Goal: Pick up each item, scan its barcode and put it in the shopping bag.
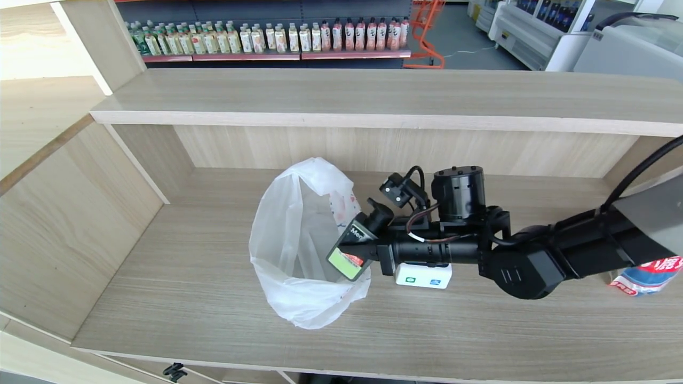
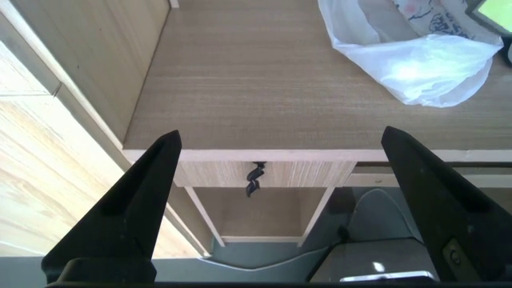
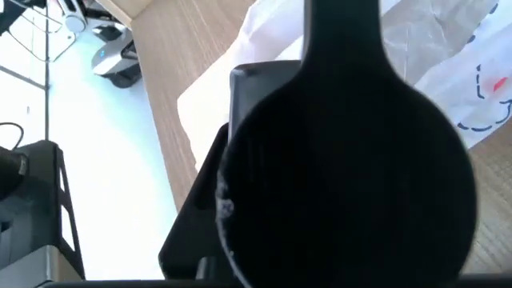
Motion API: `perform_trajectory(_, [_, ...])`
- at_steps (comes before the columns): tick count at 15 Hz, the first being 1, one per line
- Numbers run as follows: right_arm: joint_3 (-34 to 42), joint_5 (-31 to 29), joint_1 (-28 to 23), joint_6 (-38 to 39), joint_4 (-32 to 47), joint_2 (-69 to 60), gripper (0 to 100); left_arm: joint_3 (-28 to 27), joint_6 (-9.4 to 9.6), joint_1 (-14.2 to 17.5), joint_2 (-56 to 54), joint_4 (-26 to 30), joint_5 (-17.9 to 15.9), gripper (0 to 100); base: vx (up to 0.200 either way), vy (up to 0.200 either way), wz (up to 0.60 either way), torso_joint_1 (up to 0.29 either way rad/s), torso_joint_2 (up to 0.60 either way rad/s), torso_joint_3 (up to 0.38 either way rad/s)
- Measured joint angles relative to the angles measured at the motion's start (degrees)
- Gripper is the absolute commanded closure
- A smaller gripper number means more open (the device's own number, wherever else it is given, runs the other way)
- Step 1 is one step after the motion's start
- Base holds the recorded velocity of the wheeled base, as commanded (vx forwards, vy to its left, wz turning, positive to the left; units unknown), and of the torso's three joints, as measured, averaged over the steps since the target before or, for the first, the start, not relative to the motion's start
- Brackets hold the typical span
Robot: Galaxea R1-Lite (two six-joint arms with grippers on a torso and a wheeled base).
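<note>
Stretched leftward over the bench [image 1: 480,330], the right pincer [image 1: 367,240] clamps a dark green-labelled pump bottle [image 1: 347,262], held tilted above the white shopping bag's [image 1: 291,240] open mouth, likely for dropping in; the left pincer [image 2: 280,140] hangs wide open, empty, by the bench's near edge.

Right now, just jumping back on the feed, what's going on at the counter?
The right gripper is shut on a dark pump bottle with a green label, holding it at the mouth of the shopping bag on the counter, not yet released. A small white device, probably the scanner, sits under that arm. Another package lies at the counter's right end. The left gripper is open and empty.
</note>
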Motion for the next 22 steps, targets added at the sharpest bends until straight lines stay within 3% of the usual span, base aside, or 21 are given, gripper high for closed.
perform_trajectory(7, [-10.5,0.09,2.46,-7.2,-1.91,9.98,100,0.0,0.0,0.0,0.0,0.0,-0.02,0,0.0,0.0,0.0,0.0,0.0,0.0])
perform_trajectory(10, [-11.46,0.02,2.79,-11.72,-1.84,12.18,100,0.0,0.0,0.0,0.0,-0.02,-0.02,0,0.0,0.0,0.0,0.0,0.0,0.0])
perform_trajectory(11, [-11.61,0.05,2.78,-12.0,-1.83,12.57,0,0.0,0.0,0.0,0.0,0.0,-0.02,0,0.0,0.0,0.0,0.0,0.0,0.0])
perform_trajectory(16, [-10.52,0.02,0.99,-9.25,-1.67,11.02,0,0.0,0.0,0.0,0.0,0.0,-0.02,0,0.0,0.0,0.0,0.0,0.0,0.0])
perform_trajectory(20, [-3.52,1.26,-3.04,8.96,-1.4,1.74,0,0.0,0.0,0.0,0.0,0.0,0.0,0,0.0,0.0,0.0,0.0,0.0,0.0])
perform_trajectory(22, [-0.96,1.56,-5.6,13.31,-0.88,-3.83,0,0.0,0.01,0.0,0.0,0.0,-0.02,0,0.0,0.0,0.0,0.0,0.0,0.0])
